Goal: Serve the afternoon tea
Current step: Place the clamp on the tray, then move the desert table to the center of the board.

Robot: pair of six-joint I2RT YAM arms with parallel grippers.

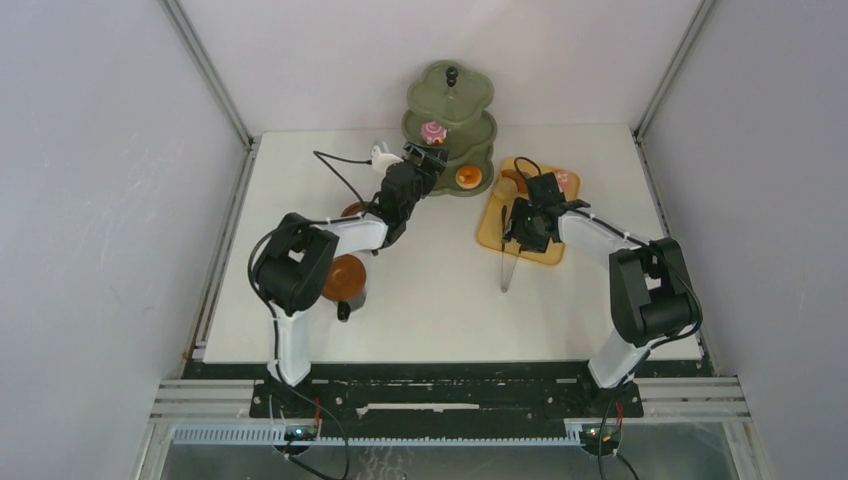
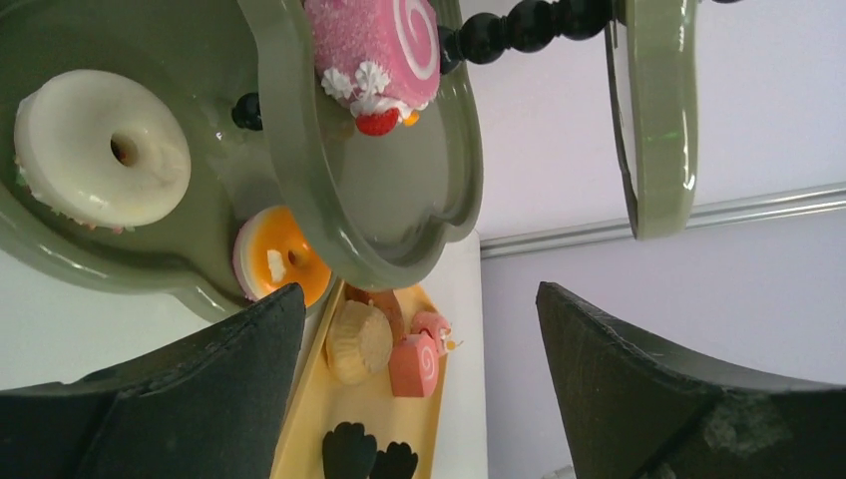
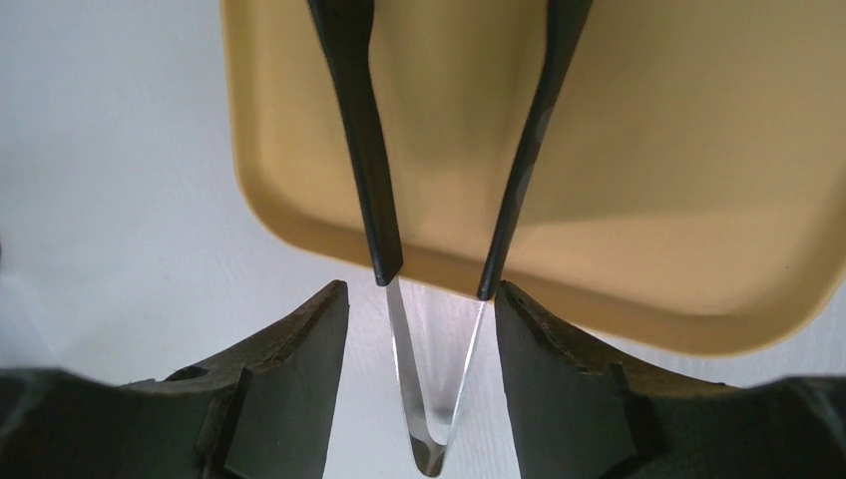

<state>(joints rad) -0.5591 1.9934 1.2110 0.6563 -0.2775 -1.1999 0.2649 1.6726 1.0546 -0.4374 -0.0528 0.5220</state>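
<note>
The olive-green stand (image 1: 450, 100) is at the back of the table. Its middle tier (image 2: 399, 200) holds a pink swirl cake (image 2: 374, 50). The bottom tier carries a white donut (image 2: 100, 150) and an orange donut (image 2: 279, 261). My left gripper (image 2: 419, 319) is open and empty, right in front of the stand (image 1: 428, 155). More cakes stay on the tray: a bun (image 2: 359, 341) and a pink swirl cake (image 2: 414, 364). My right gripper (image 3: 421, 291) is open astride the black tongs (image 3: 364, 150). Its left finger is clear of them.
The orange-yellow tray (image 1: 490, 225) lies right of the stand, and the tongs' steel hinge end (image 1: 506, 275) sticks off it onto the table. Brown-topped pots with black handles sit under my left arm. The small white object (image 1: 380, 155) left of the stand is part of my left arm.
</note>
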